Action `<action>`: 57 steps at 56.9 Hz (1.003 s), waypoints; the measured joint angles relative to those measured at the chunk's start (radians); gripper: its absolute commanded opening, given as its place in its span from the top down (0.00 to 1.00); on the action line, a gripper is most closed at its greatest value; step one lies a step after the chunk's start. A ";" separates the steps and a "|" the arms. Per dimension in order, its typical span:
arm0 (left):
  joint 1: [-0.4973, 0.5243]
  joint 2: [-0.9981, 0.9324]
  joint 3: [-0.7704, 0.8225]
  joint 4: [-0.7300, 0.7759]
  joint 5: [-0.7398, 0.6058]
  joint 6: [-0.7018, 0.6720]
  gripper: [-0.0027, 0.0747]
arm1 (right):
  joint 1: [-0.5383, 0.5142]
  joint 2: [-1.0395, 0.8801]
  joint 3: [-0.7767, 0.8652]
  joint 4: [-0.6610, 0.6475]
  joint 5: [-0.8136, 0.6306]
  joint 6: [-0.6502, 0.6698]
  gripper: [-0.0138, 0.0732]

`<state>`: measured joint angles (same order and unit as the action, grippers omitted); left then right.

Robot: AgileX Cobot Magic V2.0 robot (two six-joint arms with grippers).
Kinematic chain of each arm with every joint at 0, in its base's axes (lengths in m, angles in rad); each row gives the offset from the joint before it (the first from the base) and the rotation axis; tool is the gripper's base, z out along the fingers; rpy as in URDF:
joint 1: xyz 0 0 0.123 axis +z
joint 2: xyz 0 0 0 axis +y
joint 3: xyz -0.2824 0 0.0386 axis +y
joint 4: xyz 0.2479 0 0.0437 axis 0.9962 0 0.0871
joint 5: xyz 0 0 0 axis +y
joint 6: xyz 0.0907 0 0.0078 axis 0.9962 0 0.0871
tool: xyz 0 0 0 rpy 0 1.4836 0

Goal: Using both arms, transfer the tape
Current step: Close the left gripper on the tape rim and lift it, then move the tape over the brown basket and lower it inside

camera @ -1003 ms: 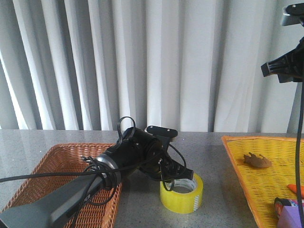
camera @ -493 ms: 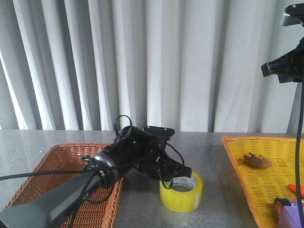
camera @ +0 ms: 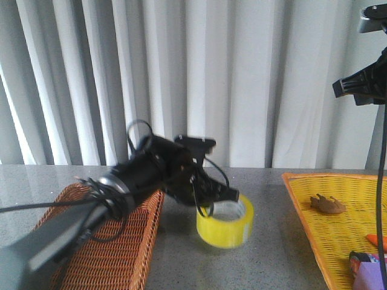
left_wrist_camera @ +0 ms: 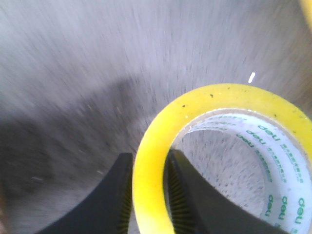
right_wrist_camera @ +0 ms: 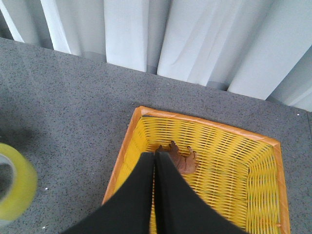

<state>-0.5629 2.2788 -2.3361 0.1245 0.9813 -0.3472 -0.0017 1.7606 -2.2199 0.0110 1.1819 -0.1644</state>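
The left gripper [camera: 222,199] is clamped on the tape [camera: 225,221]. One finger [left_wrist_camera: 109,204] sits on the outside of the yellow wall and the other finger is inside the ring, so the wall is pinched between them. The tape looks tilted and blurry, and I cannot tell if its low edge touches the surface [camera: 272,266]. It is about the middle of the surface, between the two baskets. The white inside of the roll has small green letters on it.

The left arm [camera: 127,181] reaches across the brown basket [camera: 97,266], which sits at the left side of the surface. Black cables loop around the arm.

The right gripper [right_wrist_camera: 155,168] is pressed shut with nothing in it. It hangs high up over the yellow basket [right_wrist_camera: 263,165] at the right side of the surface. A small brown thing [right_wrist_camera: 184,160] lies in that basket near its far edge. At the near edge of the basket I see something orange [camera: 376,240] and something purple [camera: 370,273].

White curtains [camera: 199,78] hang behind the surface.
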 measured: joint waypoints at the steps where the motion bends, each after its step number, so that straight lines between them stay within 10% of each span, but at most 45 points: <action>1: 0.000 -0.015 0.000 0.011 0.001 0.000 0.82 | 0.000 0.000 0.000 0.000 0.000 0.000 0.85; 25: 0.014 -0.173 0.000 0.254 0.173 0.054 0.82 | 0.000 0.000 0.000 0.000 0.000 0.001 0.85; 57: 0.331 -0.226 0.101 0.048 0.182 0.059 0.82 | 0.000 0.000 0.000 0.000 0.001 0.001 0.85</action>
<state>-0.2317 2.0528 -2.2349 0.1721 1.1633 -0.2887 -0.0017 1.7606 -2.2199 0.0110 1.1827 -0.1633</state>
